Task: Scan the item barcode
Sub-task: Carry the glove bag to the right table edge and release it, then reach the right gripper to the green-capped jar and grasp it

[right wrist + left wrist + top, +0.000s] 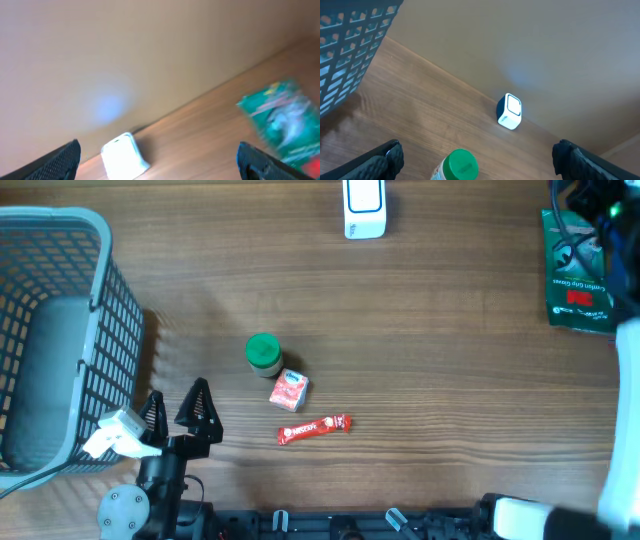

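Left pincer (177, 392) — basket (100, 240) beside, bottle (263, 352) ahead

White lettering on red sachet (314, 428), green packet (578, 272) label, both illegible

The whole view is coming through blurred. The right gripper (160, 162) is holding its dark fingertips (62, 160) wide apart at the lower corners. A white box (122, 156) is sitting on the wooden table (200, 135) close to the beige wall (165, 45). A green packet (280, 125) is lying at the right, well apart from the box. A bluish glow (107, 107) is showing on the wall above the box.
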You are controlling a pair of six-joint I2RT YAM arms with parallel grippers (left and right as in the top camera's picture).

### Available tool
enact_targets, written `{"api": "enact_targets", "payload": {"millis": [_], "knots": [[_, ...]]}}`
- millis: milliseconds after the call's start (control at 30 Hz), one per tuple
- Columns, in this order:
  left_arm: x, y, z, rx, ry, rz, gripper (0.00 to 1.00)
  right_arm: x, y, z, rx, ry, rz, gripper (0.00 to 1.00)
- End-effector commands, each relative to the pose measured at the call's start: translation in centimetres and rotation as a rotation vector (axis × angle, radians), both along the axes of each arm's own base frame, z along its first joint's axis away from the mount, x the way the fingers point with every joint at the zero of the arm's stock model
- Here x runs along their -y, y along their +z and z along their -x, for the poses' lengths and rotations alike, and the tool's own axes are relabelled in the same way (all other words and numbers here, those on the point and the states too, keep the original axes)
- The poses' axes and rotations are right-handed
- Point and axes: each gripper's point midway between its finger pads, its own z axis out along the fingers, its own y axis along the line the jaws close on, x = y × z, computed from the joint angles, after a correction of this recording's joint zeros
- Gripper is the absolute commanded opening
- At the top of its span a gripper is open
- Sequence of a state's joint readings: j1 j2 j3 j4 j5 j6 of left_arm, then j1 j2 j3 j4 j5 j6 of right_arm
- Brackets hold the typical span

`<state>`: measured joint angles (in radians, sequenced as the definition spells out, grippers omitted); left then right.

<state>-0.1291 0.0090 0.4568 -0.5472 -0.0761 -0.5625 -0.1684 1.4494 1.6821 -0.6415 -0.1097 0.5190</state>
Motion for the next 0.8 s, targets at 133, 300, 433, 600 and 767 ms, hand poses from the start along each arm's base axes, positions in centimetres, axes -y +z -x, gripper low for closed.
{"api": "enact_targets", "payload": {"millis": [133,300,433,600,767], "knots": [[0.3,-0.1,0.0,0.001,-0.017,-0.006,1.00,-21.8,-8.3,5.1,-0.477,0.495,-0.597,1.00],[0.3,-0.1,0.0,0.001,-0.017,-0.006,1.00,-31.8,-18.1,6.8,-0.791,0.489,-0.566,1.00],[0.3,-0.1,0.0,0.001,-0.017,-0.006,1.00,-35.6,-24.2,9.6,-1.073,0.275,-0.665,0.99],[0.3,-0.1,0.0,0.001,-0.017,-0.006,1.00,-38.0,-24.4,10.7,-1.118,0.168,-0.674,0.98],[0.3,-0.1,0.0,0.001,-0.017,-0.006,1.00,-39.8,-24.6,11.1,-1.013,0.096,-0.600,0.98]]}}
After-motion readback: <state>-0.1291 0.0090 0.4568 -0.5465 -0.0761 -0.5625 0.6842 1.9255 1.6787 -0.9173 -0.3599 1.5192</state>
